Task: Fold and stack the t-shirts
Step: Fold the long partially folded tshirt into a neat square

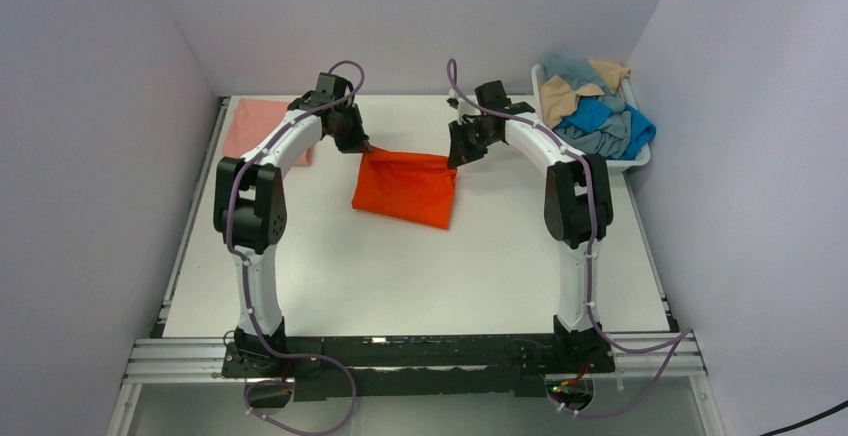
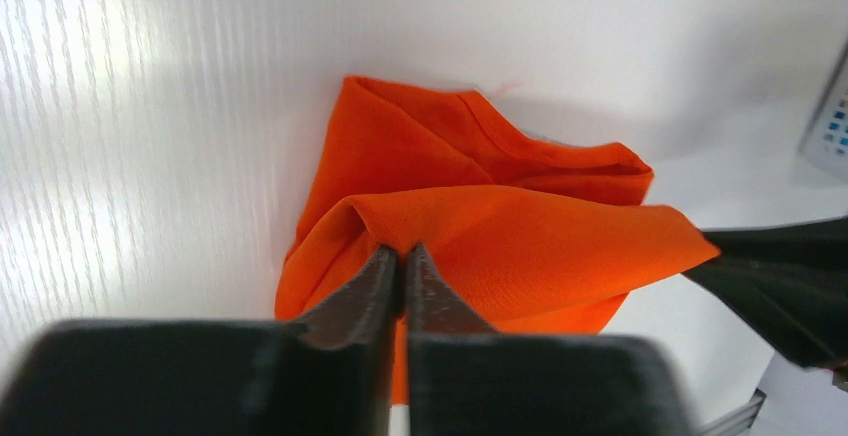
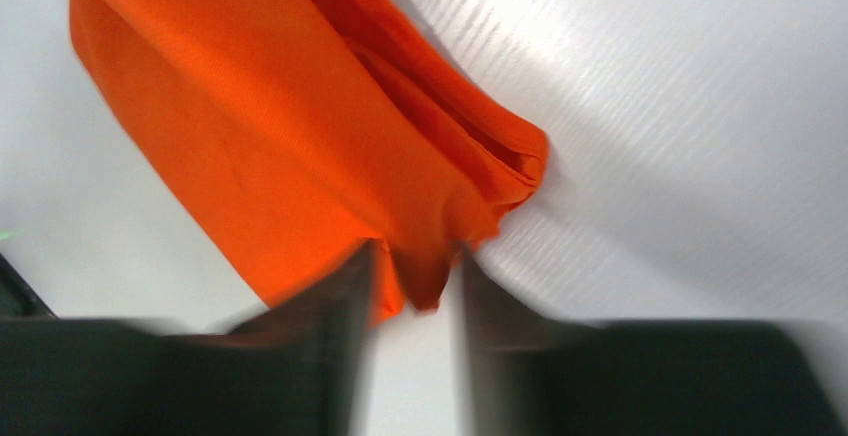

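A bright orange t-shirt (image 1: 406, 187), folded into a rough rectangle, lies at the middle back of the table. My left gripper (image 1: 364, 147) is shut on its far left corner (image 2: 400, 226). My right gripper (image 1: 452, 159) is at its far right corner with the jaws apart; the corner of the cloth (image 3: 425, 276) sits loose between the fingers. A salmon-pink t-shirt (image 1: 252, 128) lies flat at the far left, partly hidden by my left arm. Blue, grey-blue, teal and tan t-shirts (image 1: 590, 111) are heaped in the basket.
A white plastic basket (image 1: 634, 163) stands at the back right corner, by the right wall. Walls close in the table on the left, back and right. The black rail with the arm bases (image 1: 410, 356) runs along the near edge.
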